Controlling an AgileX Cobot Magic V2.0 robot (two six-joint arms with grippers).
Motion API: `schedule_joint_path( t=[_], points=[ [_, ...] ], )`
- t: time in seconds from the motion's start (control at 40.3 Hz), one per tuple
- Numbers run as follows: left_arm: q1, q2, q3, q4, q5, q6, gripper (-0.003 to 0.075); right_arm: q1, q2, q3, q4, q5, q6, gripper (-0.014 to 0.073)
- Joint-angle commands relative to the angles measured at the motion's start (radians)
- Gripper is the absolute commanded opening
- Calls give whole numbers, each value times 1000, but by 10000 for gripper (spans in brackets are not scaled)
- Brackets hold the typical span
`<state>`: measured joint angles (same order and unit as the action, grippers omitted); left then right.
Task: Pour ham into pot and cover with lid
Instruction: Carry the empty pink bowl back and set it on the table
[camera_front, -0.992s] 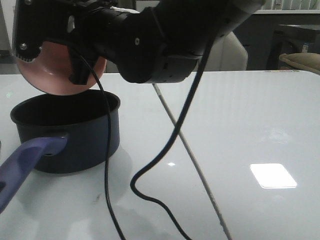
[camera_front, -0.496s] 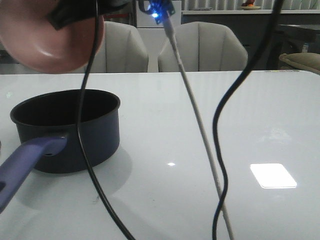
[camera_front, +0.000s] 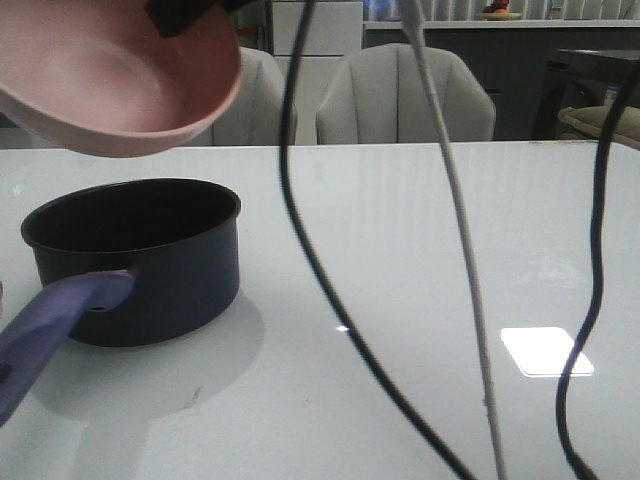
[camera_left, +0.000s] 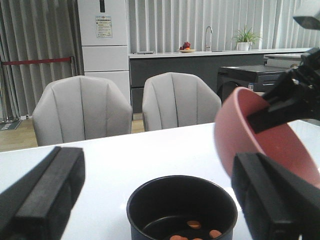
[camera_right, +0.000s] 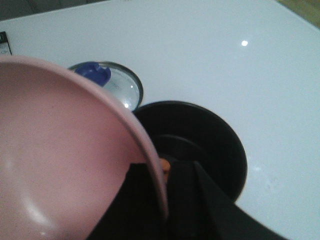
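The pot (camera_front: 150, 270) stands at the table's left, its blue-purple handle (camera_front: 50, 330) pointing toward the near edge. Ham (camera_left: 194, 225) slices lie on its black bottom. Above the pot my right gripper (camera_right: 162, 175) is shut on the rim of a tilted pink bowl (camera_front: 110, 80), whose inside (camera_right: 55, 150) shows no ham. The lid (camera_right: 120, 87) lies flat on the table beside the pot, blue knob up. My left gripper (camera_left: 157, 172) hangs open and empty on the pot's near side, its fingers (camera_left: 42, 195) far apart.
Black and white cables (camera_front: 450, 200) hang down across the middle of the front view. Two grey chairs (camera_front: 400, 95) stand behind the table's far edge. The pink bowl (camera_left: 255, 140) hangs close to my left gripper's finger.
The right arm has moved across at about the same height, keeping the pink bowl above the pot and turning it. The pot has stayed put.
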<state>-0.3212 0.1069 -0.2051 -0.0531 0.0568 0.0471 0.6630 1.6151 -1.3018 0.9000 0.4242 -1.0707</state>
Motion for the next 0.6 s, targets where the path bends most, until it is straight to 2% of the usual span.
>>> schedule_joint_path(
  t=[0.0,0.198,0.273,0.347,0.571],
  points=[
    [-8,10,-30,-3,-80,-6,625,-75,-59,-30,-67,22,124,136],
    [-8,10,-30,-3,-80,-6,625,-193,-67,-30,-445,97,507,136],
    [-8,10,-30,-3,-80,-6,625,-240,-63,-30,-522,153,624,136],
    [-8,10,-30,-3,-80,-6,625,-281,-54,-30,-552,203,675,136],
    [-8,10,-30,-3,-80,-6,625,-381,27,-29,-556,288,679,136]
  ],
)
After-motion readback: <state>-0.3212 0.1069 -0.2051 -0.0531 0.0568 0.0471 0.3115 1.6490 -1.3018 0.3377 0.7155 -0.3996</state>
